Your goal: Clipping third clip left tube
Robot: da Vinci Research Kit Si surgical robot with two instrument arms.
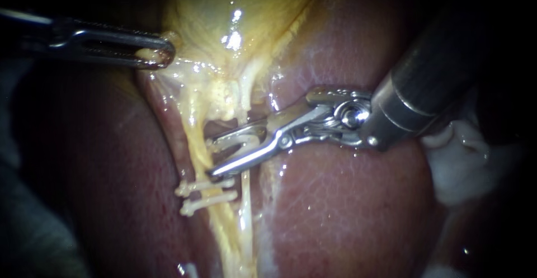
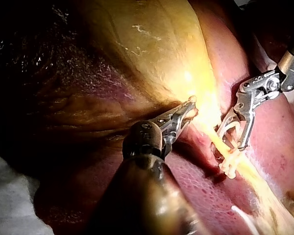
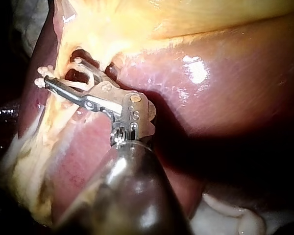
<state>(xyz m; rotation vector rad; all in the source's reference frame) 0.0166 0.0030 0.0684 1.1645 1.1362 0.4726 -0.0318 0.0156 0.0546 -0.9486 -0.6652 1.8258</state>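
Right instrument (image 1: 213, 158) has its jaws spread wide, each jaw bearing on one leg of the loaded clip (image 1: 241, 141), a white clip held open between them. The left tube (image 1: 193, 138) lies at the jaw tips, at the clip's mouth; whether it is inside the clip I cannot tell. That tube is a yellow strand whose long axis runs crosswise to the jaws, from the gallbladder (image 1: 224, 15) on the upper-jaw side to well past the lower jaw.

Just beyond the lower jaw's tip, one set clip (image 1: 206, 187) and a second set clip (image 1: 208, 201) cross the tube side by side, so there is little room on that side. Beside the upper jaw a dark gap (image 1: 219, 127) opens next to the tube. A paler tube (image 1: 245, 199) passes under the lower jaw. Liver (image 1: 347, 199) lies close beneath the jaws and wrist.

The shaft comes in steeply, and the wrist bends so the jaws lie flatter across the liver. Left instrument (image 1: 162, 54), well apart beyond the upper jaw, pinches the gallbladder's edge between its closed jaws.
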